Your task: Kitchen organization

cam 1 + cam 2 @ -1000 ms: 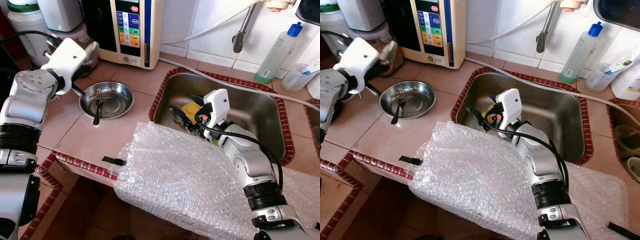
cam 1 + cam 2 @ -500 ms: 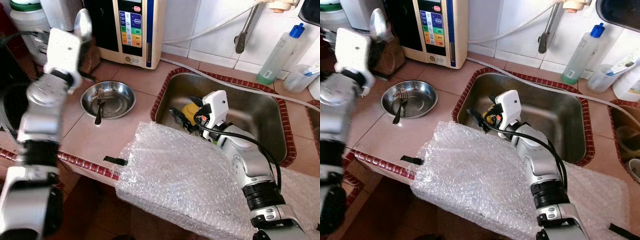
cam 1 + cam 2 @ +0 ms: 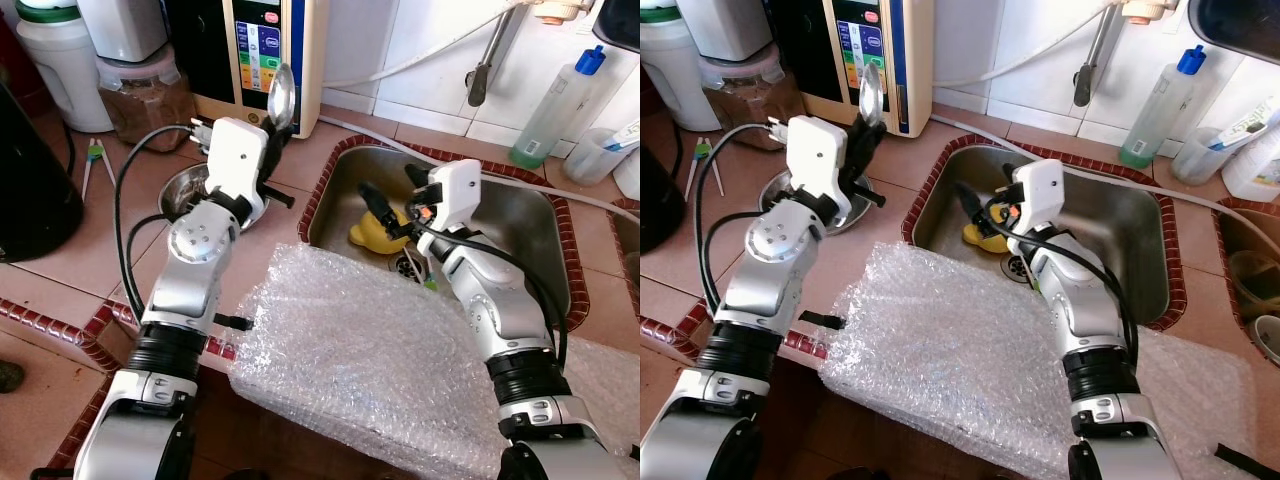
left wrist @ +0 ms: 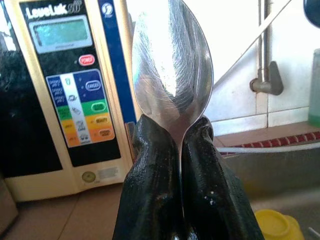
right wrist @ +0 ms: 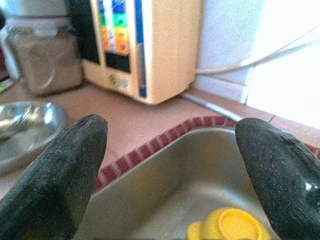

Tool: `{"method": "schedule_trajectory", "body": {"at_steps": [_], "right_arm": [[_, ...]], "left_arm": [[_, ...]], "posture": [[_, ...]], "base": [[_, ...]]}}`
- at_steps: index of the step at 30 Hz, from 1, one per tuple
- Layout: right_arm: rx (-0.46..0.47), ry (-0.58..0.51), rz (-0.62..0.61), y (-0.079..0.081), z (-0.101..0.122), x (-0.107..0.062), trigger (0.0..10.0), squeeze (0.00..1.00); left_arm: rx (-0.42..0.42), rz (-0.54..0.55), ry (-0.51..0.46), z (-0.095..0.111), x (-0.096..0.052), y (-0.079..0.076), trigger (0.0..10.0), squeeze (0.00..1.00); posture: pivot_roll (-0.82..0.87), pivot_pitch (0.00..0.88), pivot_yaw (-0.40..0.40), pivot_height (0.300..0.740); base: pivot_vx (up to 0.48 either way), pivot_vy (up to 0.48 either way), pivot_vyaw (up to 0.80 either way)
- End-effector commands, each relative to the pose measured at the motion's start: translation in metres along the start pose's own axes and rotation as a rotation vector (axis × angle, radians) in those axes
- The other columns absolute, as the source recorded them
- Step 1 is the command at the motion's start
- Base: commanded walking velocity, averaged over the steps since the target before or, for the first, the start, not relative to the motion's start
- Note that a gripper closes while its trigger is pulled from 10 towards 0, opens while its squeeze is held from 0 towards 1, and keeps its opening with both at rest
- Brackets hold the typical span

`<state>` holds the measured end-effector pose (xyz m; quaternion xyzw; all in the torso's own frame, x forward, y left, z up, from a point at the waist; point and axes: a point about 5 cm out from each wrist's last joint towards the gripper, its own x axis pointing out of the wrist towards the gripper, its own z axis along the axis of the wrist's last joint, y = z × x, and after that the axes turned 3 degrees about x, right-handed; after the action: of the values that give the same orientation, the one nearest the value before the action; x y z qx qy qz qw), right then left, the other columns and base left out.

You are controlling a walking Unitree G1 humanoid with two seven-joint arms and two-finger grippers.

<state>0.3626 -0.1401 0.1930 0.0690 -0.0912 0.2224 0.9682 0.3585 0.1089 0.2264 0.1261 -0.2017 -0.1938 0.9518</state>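
Note:
My left gripper [image 3: 276, 122] is shut on a steel spoon [image 3: 283, 92], held upright with its bowl end up, between the steel bowl [image 3: 184, 184] and the sink. In the left wrist view the spoon [image 4: 172, 65] rises from the pressed fingers [image 4: 150, 185] in front of the water purifier. My right gripper [image 3: 392, 190] stands open above the sink's left part, nothing between its fingers [image 5: 55, 175]. Below it a yellow cup [image 3: 375, 228] lies on the sink floor near the drain. The steel bowl is mostly hidden behind my left arm.
A sheet of bubble wrap [image 3: 360, 370] covers the counter's front edge and overhangs it. The sink rim [image 3: 340, 160] has a red tile border. A water purifier [image 3: 265, 60], a jar [image 3: 150, 95] and a bottle [image 3: 555, 100] stand along the back wall.
My left arm has swung from the far left across the steel bowl toward the sink, carrying the spoon upright. My right gripper has risen off the yellow cup and stands higher over the sink.

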Motion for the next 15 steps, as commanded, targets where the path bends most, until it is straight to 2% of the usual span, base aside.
{"method": "schedule_trajectory", "body": {"at_steps": [1,5,8,15], "right_arm": [[0.059,-0.048,-0.046,-0.007,0.01,0.004,10.0,0.0],[0.132,-0.086,-0.022,-0.003,0.019,0.01,10.0,0.0],[0.175,-0.116,0.05,0.005,0.026,0.012,10.0,0.0],[0.202,-0.126,0.055,0.006,0.027,0.011,10.0,0.0]], "left_arm": [[0.029,-0.047,-0.038,0.003,-0.001,-0.014,0.0,0.0],[0.014,-0.081,-0.046,0.001,-0.003,-0.028,0.0,0.0],[-0.009,-0.115,-0.043,-0.003,-0.003,-0.043,0.0,0.0],[-0.015,-0.139,-0.029,-0.007,-0.002,-0.054,0.0,0.0]], "posture": [[0.04,0.097,-0.045,0.74],[0.04,0.094,-0.048,0.74],[0.04,0.091,-0.048,0.74],[0.04,0.09,-0.045,0.74]], "base": [[0.0,0.0,0.0],[0.0,0.0,0.0],[0.0,0.0,0.0],[0.0,0.0,0.0]]}}
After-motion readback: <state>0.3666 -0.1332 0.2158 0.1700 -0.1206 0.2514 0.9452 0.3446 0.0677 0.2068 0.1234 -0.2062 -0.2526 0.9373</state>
